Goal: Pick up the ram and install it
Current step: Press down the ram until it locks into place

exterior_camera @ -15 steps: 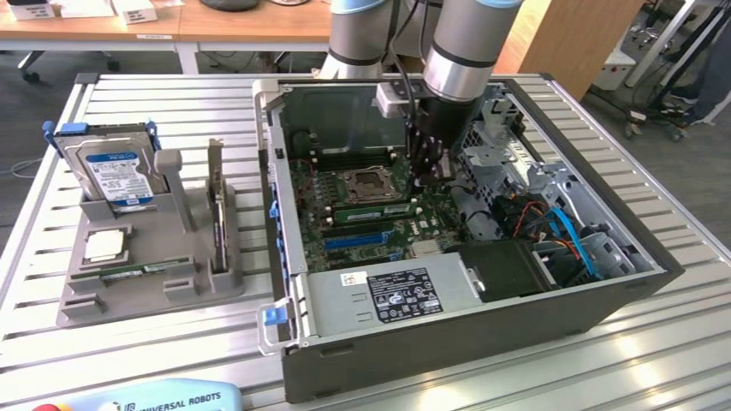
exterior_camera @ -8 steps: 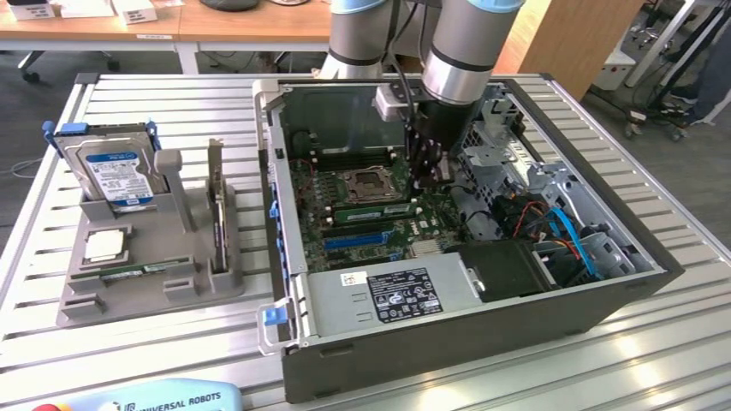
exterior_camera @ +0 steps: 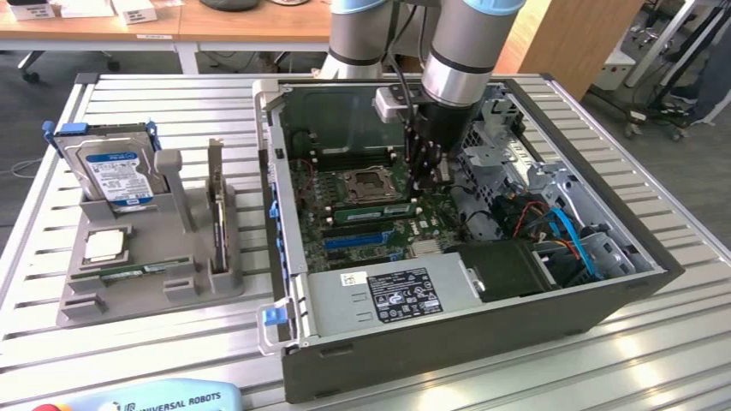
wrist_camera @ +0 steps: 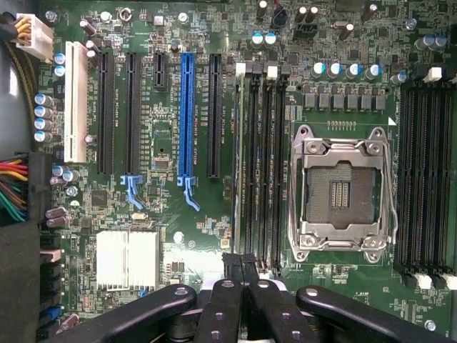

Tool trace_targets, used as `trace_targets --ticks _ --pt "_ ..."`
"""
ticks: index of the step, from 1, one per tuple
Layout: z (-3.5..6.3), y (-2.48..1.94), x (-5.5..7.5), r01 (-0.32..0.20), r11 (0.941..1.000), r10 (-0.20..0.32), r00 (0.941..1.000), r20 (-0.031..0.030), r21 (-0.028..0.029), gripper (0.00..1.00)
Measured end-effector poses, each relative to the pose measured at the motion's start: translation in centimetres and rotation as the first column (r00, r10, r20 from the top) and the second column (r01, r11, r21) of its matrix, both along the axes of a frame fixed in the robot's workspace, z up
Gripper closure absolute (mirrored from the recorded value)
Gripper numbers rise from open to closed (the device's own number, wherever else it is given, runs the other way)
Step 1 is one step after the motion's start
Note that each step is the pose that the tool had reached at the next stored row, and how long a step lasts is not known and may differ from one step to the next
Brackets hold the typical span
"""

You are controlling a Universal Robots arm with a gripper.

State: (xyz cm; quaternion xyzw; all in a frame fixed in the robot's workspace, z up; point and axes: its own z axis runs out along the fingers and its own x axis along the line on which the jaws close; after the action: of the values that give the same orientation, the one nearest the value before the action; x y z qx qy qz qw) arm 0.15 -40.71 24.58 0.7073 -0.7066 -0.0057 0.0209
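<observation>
- Gripper (exterior_camera: 426, 180): lowered inside case (exterior_camera: 457, 342), fingers (wrist_camera: 228, 275) pressed together over memory slots (wrist_camera: 260, 164).
- Ram (exterior_camera: 216, 205): stood in holder (exterior_camera: 149, 282), at 9 o'clock of the case.
- CPU socket (wrist_camera: 341, 189): seen open.

A robot arm (exterior_camera: 463, 51) built of thick silver-grey cylindrical segments is seen, with a pale blue ring at one joint. A small light-grey box is mounted at the wrist, and a thin black cable runs alongside. The tool (wrist_camera: 241, 275) is black, with glossy rounded linkage bars joined by silver pivot pins.
</observation>
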Motion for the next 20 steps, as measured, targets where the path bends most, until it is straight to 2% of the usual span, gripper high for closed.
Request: trace_targets --ticks 5,20 --pt "-0.01 0.01 0.58 0.0 1.0 0.0 1.0 0.0001 0.0002 0.9" --pt "-0.73 0.0 0.59 0.0 1.0 0.0 1.0 0.0 0.0 0.9"
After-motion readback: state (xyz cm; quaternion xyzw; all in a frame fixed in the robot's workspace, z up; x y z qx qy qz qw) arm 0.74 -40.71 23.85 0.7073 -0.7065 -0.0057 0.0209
